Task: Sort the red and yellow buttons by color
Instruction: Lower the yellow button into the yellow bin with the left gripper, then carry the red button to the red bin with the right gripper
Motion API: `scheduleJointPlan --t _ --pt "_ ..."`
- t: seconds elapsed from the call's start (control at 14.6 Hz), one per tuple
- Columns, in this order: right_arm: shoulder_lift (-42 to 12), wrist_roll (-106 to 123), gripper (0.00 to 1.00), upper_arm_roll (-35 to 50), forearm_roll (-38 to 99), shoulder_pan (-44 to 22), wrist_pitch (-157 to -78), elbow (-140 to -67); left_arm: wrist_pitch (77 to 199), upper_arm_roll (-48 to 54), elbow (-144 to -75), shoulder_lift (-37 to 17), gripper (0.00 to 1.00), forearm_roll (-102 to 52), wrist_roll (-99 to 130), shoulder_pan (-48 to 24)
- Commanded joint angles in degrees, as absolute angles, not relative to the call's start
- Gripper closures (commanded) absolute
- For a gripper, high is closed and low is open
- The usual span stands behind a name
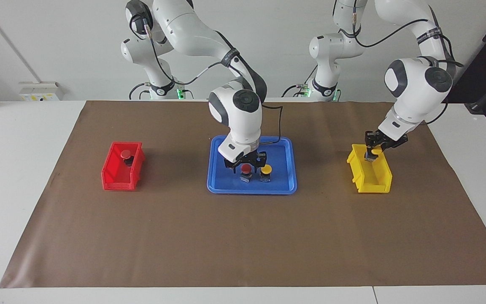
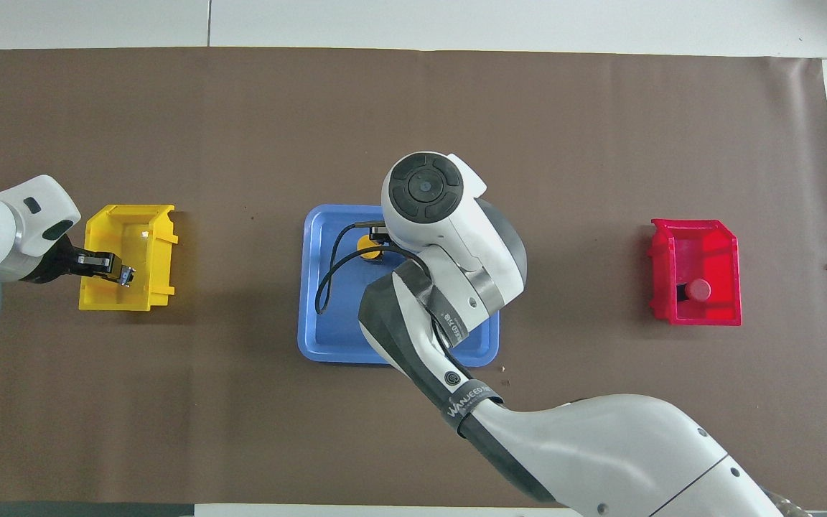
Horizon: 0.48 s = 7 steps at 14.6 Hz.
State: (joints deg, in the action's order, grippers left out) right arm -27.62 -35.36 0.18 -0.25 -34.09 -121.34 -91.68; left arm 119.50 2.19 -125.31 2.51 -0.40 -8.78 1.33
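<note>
Bins stand at either end, with the blue tray (image 1: 217,185) midway between them on the brown mat (image 1: 243,236).

Toward the right arm's end from the tray sits the red bin (image 1: 118,175), with the binned red button (image 1: 126,154) in the part of it nearer the robots. The overhead view looks straight into the bin and shows that button (image 2: 698,289) close to one wall.

On the tray, the right gripper (image 1: 245,166) is down at the tray red button (image 1: 246,169). Whether it has a grip on it I cannot tell. Just beside it, toward the left arm's end, stands the tray yellow button (image 1: 266,169); both are in the half of the tray farther from the robots. From overhead the right arm's bulk covers the red one and the gripper completely, and only part of the yellow cap (image 2: 365,245) peeps out beside the wrist.

Toward the left arm's end from the tray is the yellow bin (image 1: 369,183). The left gripper (image 1: 371,154) hangs over it, clamped on the carried yellow button (image 1: 376,151). Only the facing view shows that cap; overhead, the gripper (image 2: 125,275) is a dark shape over the bin's floor.

Bare mat lies between the tray's rims and each bin, and a broad stretch runs from the tray to the mat's edge farthest from the robots.
</note>
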Motion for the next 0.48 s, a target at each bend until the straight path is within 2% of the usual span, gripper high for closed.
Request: scheduleJointPlan --t 0.0,0.14,0.21,0.27,0.34,0.41 --pt "-25.31 -35.07 0.31 0.35 0.0 -34.45 -124.36 -95.71 123.83 2.37 -128.84 3.0 0.99 -0.09 -7.48 2.11" --pt "-25.31 -35.07 0.33 0.35 0.0 -34.54 -124.72 -95.89 124.8 2.37 -130.42 2.81 0.98 -0.09 -7.21 2.11" --pt "-25.23 -35.07 0.4 0.35 0.09 -34.54 -124.8 -96.24 125.85 2.37 -131.39 2.81 0.98 -0.09 -7.29 2.11" --pt "-25.22 -35.07 0.6 0.35 0.17 -34.45 -124.54 -96.07 126.82 2.37 -131.83 2.81 0.91 -0.09 -7.47 2.11" --pt "-25.31 -35.07 0.82 0.44 0.52 -34.45 -123.84 -95.54 127.0 2.37 -131.92 2.81 0.68 -0.09 -7.38 2.11" --pt "-25.31 -35.07 0.85 0.53 1.05 -34.37 -122.62 -94.23 126.91 2.46 -131.92 2.81 0.46 -0.09 -7.12 2.11"
